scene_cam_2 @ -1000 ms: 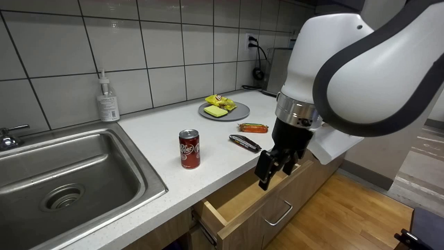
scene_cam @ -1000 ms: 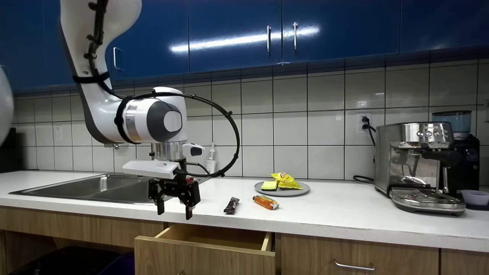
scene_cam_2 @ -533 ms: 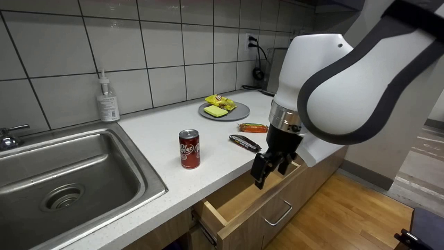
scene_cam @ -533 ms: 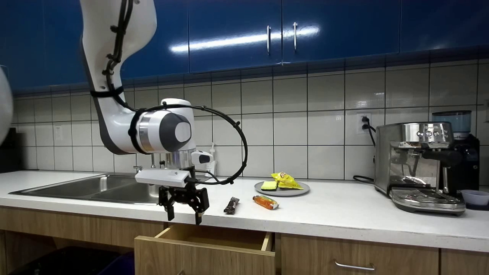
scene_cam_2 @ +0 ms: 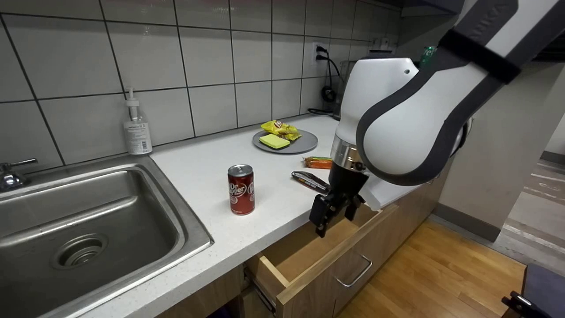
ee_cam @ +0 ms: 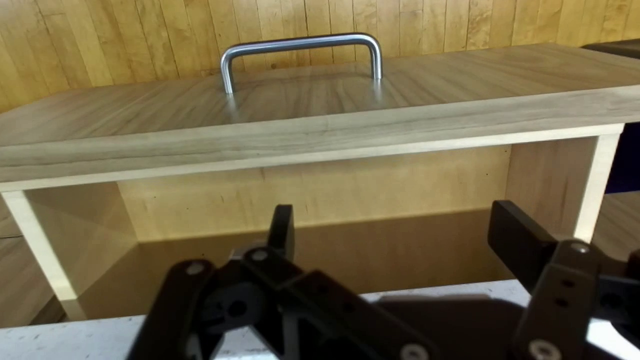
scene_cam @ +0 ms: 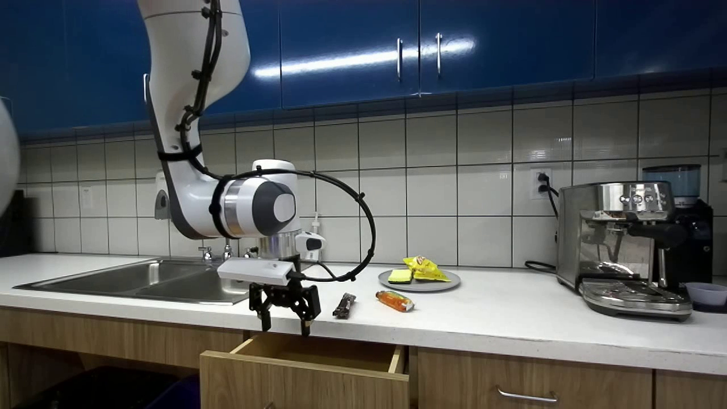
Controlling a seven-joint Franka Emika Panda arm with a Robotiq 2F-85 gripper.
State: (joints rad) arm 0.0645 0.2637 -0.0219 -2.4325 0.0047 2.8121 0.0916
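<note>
Robotiq gripper (ee_cam: 393, 214) with jaws wide apart, above a pulled-out wooden drawer (ee_cam: 310, 137), Dr Pepper can (scene_cam_2: 241, 191) upright on the white countertop (scene_cam_2: 212, 152), dark-wrapped snack bar (scene_cam_2: 309, 180) and orange packet (scene_cam_2: 318, 163) nearby, yellow sponge (scene_cam_2: 274, 141) and yellow snack bag (scene_cam_2: 282, 129) on a gray plate (scene_cam_2: 304, 145).

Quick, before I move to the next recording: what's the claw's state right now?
Claw: open, jaws apart, holding nothing, above the pulled-out drawer.

The gripper (scene_cam: 285, 331) has lowered, seemingly nearer the dark-wrapped bar (scene_cam: 344, 305), and in an exterior view the arm (scene_cam_2: 404, 137) now partly hides the orange packet (scene_cam_2: 317, 163).
</note>
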